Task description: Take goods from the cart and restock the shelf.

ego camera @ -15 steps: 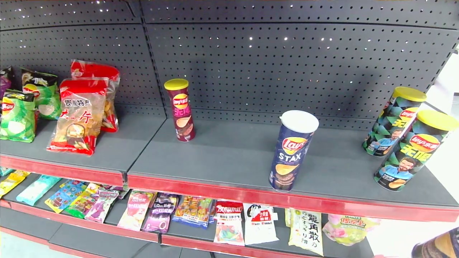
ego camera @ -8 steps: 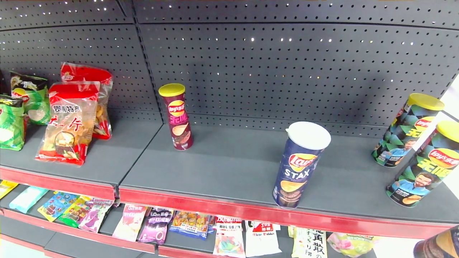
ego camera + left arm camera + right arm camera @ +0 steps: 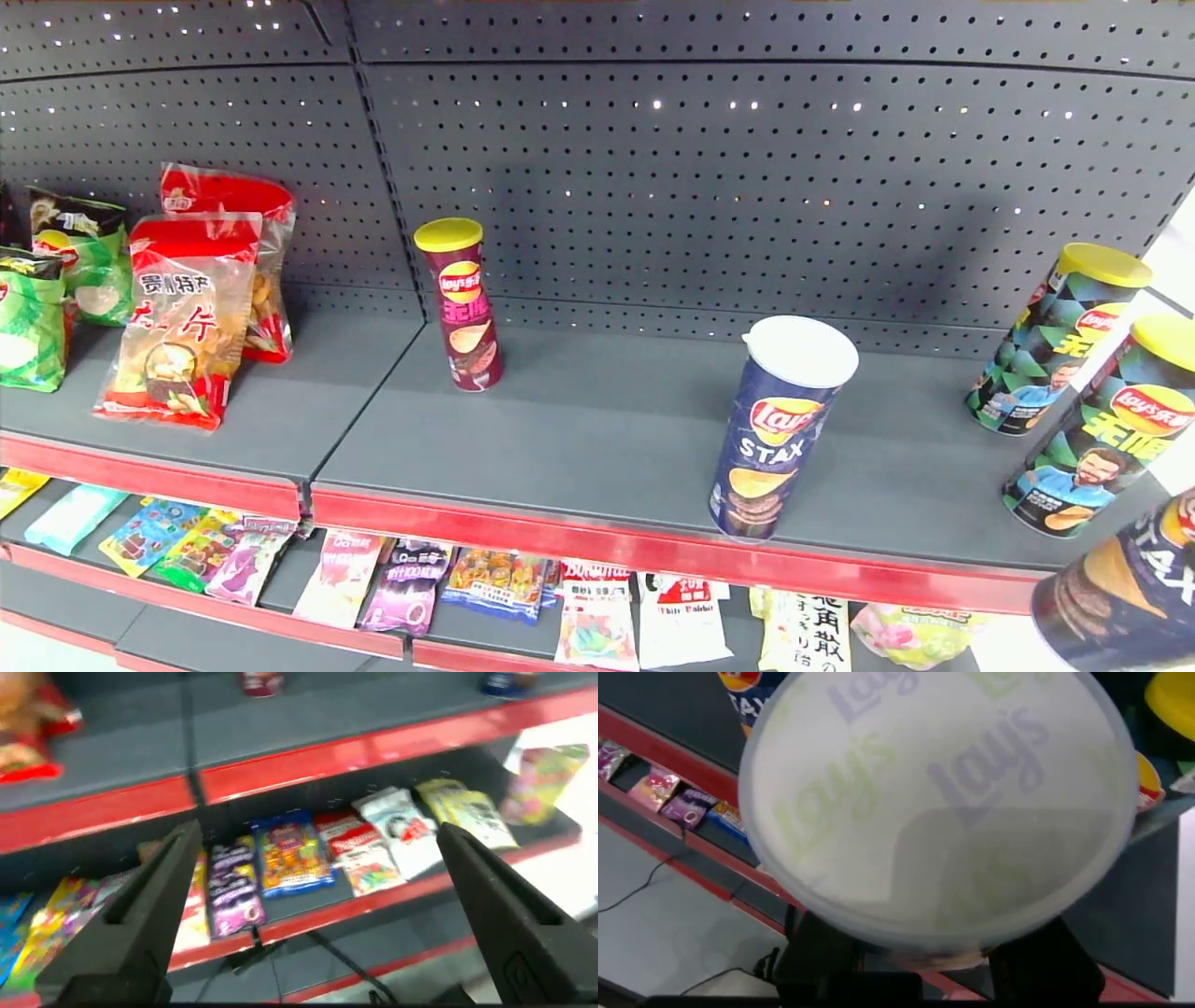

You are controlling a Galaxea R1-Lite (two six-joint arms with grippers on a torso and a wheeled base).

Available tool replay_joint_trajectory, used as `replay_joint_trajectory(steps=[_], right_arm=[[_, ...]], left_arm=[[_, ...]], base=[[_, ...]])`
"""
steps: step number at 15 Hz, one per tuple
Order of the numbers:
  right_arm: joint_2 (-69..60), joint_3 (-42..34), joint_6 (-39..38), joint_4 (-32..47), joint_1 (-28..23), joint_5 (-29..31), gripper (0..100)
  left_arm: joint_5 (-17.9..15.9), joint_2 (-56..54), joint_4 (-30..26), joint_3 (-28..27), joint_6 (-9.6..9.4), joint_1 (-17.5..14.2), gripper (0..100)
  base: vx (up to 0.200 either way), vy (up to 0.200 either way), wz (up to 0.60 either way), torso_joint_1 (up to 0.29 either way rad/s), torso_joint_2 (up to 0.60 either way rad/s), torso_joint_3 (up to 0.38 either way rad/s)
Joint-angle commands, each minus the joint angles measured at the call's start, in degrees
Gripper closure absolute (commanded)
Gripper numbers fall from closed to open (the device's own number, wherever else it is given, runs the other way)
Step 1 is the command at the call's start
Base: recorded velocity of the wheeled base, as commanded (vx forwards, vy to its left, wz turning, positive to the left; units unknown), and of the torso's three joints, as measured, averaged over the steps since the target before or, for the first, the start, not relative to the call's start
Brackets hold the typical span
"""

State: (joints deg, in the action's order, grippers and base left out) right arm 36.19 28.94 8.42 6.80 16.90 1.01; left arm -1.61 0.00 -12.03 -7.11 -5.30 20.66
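Note:
A dark blue chip can (image 3: 1120, 588) tilts up at the lower right of the head view, in front of the shelf's red front edge (image 3: 653, 551). Its pale lid (image 3: 943, 803) looms large in the right wrist view, with my right gripper (image 3: 924, 971) shut on the can's body beneath. On the grey shelf (image 3: 597, 420) stand a matching blue can (image 3: 780, 429) near the front, a maroon can (image 3: 462, 303) at the back, and two patterned yellow-lidded cans (image 3: 1060, 341) at the right. My left gripper (image 3: 318, 840) hangs open before the lower shelf's snack packets (image 3: 290, 854).
Red and green snack bags (image 3: 177, 322) fill the shelf's left section. A perforated back panel (image 3: 747, 187) closes the rear. Bare shelf lies between the maroon can and the blue can. Packets (image 3: 597, 607) line the lower shelf.
The held blue can has risen into the head view's lower right corner. The head camera shifted earlier, then held still.

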Motion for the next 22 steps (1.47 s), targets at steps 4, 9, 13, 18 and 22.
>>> replay_joint_trajectory(steps=[4,9,13,18,22], right_arm=[[14.87,1.12,-0.51,-9.97,-0.02,-4.18,100],[15.13,0.15,-1.48,-9.97,-0.02,-6.02,100],[14.69,-0.02,-2.62,-9.97,-0.11,-6.02,100],[14.96,-0.2,-2.71,-10.05,-0.11,-6.02,100],[14.69,-0.29,-3.06,-10.05,-0.11,-6.02,100]], left_arm=[[6.27,4.66,-0.01,-2.91,3.72,-4.4,0],[7.15,5.63,-0.8,-2.39,3.81,-19.26,0],[-6.13,0.26,11.24,5.79,0.64,-20.49,0],[2.31,0.26,12.3,6.23,-0.15,-20.93,0],[-1.55,0.26,11.94,7.11,4.07,-20.84,0]], base=[[0.0,0.0,0.0,0.0,0.0,0.0],[0.0,0.0,0.0,0.0,0.0,0.0],[0.0,0.0,0.0,0.0,0.0,0.0],[0.0,0.0,0.0,0.0,0.0,0.0],[0.0,0.0,0.0,0.0,0.0,0.0]])
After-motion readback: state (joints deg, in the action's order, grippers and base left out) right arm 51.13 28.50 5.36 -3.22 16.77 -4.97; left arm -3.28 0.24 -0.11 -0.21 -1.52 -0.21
